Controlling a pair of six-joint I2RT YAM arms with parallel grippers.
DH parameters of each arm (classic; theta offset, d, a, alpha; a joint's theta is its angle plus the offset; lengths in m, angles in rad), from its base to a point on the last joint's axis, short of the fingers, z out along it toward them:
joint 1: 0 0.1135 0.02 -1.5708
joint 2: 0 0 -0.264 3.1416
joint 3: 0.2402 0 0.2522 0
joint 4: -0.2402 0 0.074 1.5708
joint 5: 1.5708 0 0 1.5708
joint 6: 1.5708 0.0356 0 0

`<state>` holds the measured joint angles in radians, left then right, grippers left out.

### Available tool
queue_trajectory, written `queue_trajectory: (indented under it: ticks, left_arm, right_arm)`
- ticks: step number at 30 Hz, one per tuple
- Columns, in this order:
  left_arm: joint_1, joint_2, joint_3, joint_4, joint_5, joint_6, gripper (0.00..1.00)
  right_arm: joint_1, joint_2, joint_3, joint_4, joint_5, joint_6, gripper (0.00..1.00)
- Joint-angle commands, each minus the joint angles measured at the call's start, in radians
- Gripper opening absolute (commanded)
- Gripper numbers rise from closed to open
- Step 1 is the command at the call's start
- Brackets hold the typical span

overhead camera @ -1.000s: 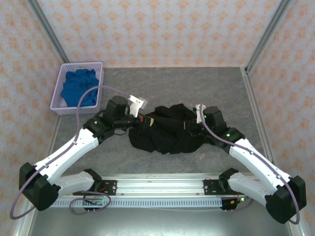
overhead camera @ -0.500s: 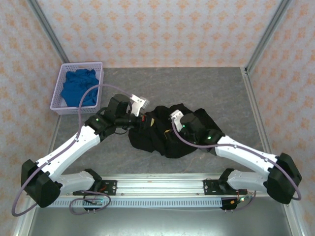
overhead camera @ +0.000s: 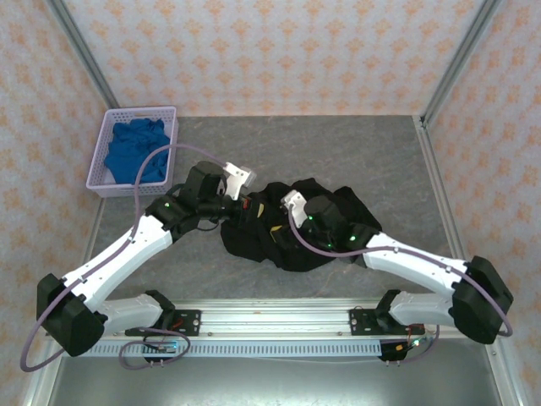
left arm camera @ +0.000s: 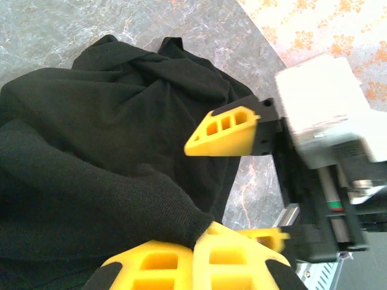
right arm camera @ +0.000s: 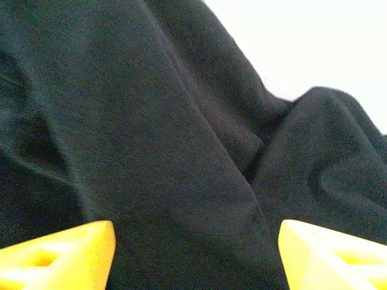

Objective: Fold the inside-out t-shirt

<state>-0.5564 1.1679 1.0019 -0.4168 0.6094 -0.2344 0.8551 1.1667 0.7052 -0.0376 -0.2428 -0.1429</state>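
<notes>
Where the two yellow fingers of the left gripper [left arm camera: 202,234] come together, they are clamped on a fold of the inside-out t-shirt [left arm camera: 103,139], and the black cloth bunches up right at their tips. Just beyond them in the left wrist view, one yellow finger of the right gripper hangs over the shirt, while its partner shows as a blur lower down, beside the pinched fold.

In its own wrist view the right gripper [right arm camera: 196,232] has its fingers spread wide. Creased black fabric spans the gap behind them and nothing is pinched between them. Whether the tips touch the cloth cannot be told.

From above, both arms reach inward to the same crumpled heap. The left gripper [overhead camera: 245,208] sits at the heap's left edge, and the right gripper [overhead camera: 281,225] is over its middle, close to the left one. The t-shirt [overhead camera: 254,244] lies in a rumpled mound on the gray marbled table [overhead camera: 338,144], nearer the arms than the back wall, with part of it hidden under the right arm. A pale purple basket [overhead camera: 108,118] stands at the far left of the table, well apart from the shirt, with a bright blue cloth [overhead camera: 135,152] inside it.
</notes>
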Motion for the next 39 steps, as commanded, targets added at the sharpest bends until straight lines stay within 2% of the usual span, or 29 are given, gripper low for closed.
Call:
queue_trajectory:
  ticks: [1, 6, 10, 11, 14, 15, 17, 19, 20, 23, 25, 29, 32, 35, 37, 39]
  left_arm:
    - [0.005, 0.004, 0.04, -0.009, -0.017, 0.017, 0.0]
    - [0.004, 0.009, 0.04, -0.006, -0.011, 0.014, 0.0]
    - [0.005, -0.001, 0.037, -0.012, -0.015, 0.017, 0.0]
    - [0.005, -0.005, 0.035, -0.014, -0.02, 0.018, 0.0]
    - [0.006, -0.013, 0.025, -0.021, -0.061, 0.02, 0.0]
    - [0.006, -0.018, 0.02, -0.026, -0.09, 0.017, 0.0]
    - [0.005, -0.023, 0.009, -0.037, -0.179, 0.008, 0.0]
    - [0.004, -0.017, 0.0, -0.053, -0.312, -0.003, 0.0]
    - [0.004, -0.007, -0.003, -0.061, -0.387, -0.008, 0.0]
    - [0.003, 0.031, 0.011, -0.087, -0.563, -0.032, 0.0]
    - [0.001, 0.052, 0.028, -0.098, -0.606, -0.041, 0.1]
    - [-0.042, 0.018, 0.012, -0.061, -0.622, -0.041, 0.32]
    - [-0.106, -0.069, -0.056, 0.034, -0.567, -0.024, 0.42]
    - [-0.137, -0.112, -0.12, 0.137, -0.414, -0.019, 0.46]
    - [-0.155, -0.087, -0.13, 0.171, -0.312, -0.006, 0.47]
    - [-0.183, -0.019, -0.099, 0.159, -0.268, 0.028, 0.47]
  right_arm:
    - [0.004, -0.031, -0.007, -0.007, -0.072, 0.013, 0.72]
    - [0.003, 0.012, -0.004, 0.035, -0.097, 0.034, 0.72]
    - [0.003, 0.098, 0.003, 0.065, -0.014, 0.05, 0.68]
    - [0.001, 0.11, 0.006, 0.076, 0.007, 0.057, 0.63]
    - [-0.019, 0.103, 0.0, 0.103, 0.016, 0.095, 0.35]
    - [-0.033, 0.082, -0.007, 0.105, -0.01, 0.11, 0.25]
    - [-0.073, 0.031, -0.029, 0.115, -0.087, 0.145, 0.13]
    - [-0.127, -0.022, -0.061, 0.139, -0.194, 0.195, 0.03]
    - [-0.156, -0.042, -0.072, 0.149, -0.253, 0.222, 0.0]
    - [-0.222, -0.054, -0.076, 0.178, -0.403, 0.318, 0.0]
    - [-0.25, -0.04, -0.079, 0.224, -0.464, 0.394, 0.0]
    - [-0.301, 0.007, -0.086, 0.359, -0.519, 0.564, 0.0]
    - [-0.33, 0.043, -0.077, 0.403, -0.523, 0.645, 0.0]
    - [-0.353, 0.065, -0.062, 0.407, -0.532, 0.686, 0.0]
    - [-0.361, 0.07, -0.055, 0.398, -0.536, 0.698, 0.0]
    - [-0.364, 0.071, -0.049, 0.383, -0.532, 0.7, 0.0]
